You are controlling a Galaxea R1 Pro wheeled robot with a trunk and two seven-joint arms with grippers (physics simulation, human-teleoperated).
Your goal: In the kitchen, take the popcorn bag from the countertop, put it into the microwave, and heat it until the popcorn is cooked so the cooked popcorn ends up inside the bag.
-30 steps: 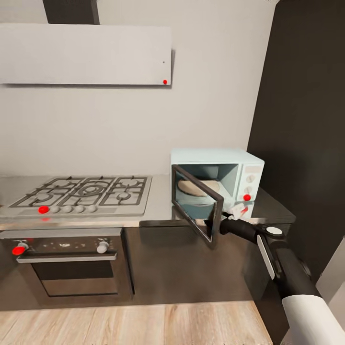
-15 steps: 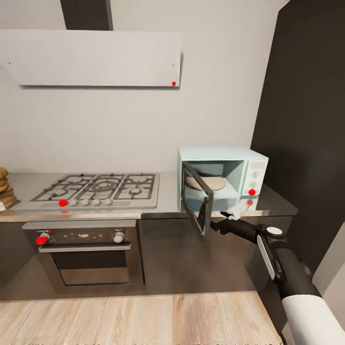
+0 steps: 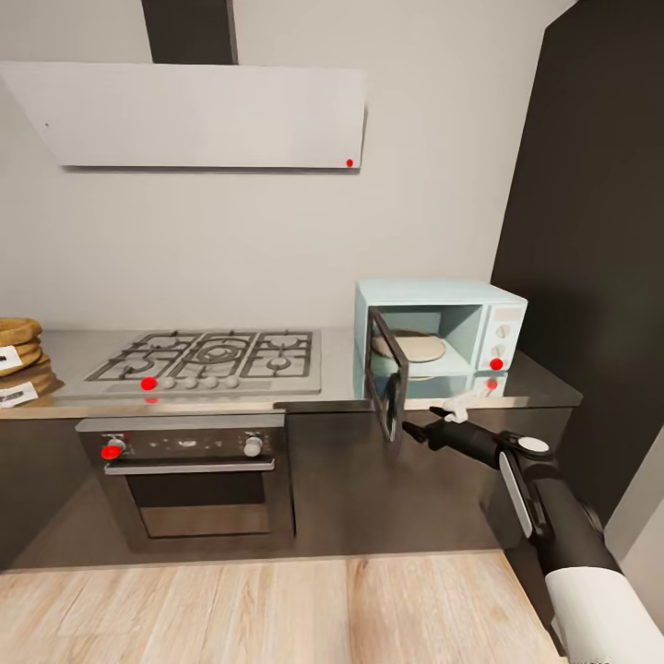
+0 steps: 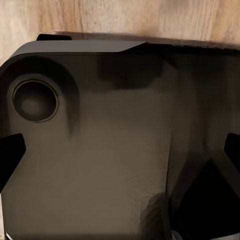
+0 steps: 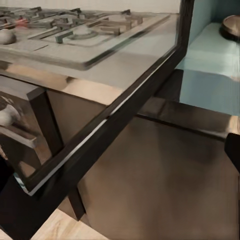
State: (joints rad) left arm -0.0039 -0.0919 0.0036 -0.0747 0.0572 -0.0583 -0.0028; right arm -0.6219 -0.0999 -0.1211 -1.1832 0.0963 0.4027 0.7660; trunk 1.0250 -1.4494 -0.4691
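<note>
Nearest the camera in the head view, the right arm reached forward from the lower right, and the right gripper (image 3: 417,430) sat just beside the lower free edge of the microwave door (image 3: 389,387), which stood swung well out over the cabinet fronts. In the right wrist view the door (image 5: 107,107) ran slantwise across the picture close in front of the fingers (image 5: 233,150), seen through to the hob; the two dark finger ends lay at opposite borders of that picture, so the jaws appeared spread, with nothing pinched between them. In the left wrist view the left gripper's finger ends (image 4: 11,157) likewise sat wide apart, facing a dark body panel with wooden floor past it. Beyond the door, the microwave (image 3: 441,338) stood on the countertop (image 3: 341,383) with its cavity open and a pale round turntable inside; no bag lay in it. Farther left came the gas hob (image 3: 217,358), and at the far left end of the worktop a stack of round breads (image 3: 20,355) stood, its white label partly visible, well apart from both grippers.
</note>
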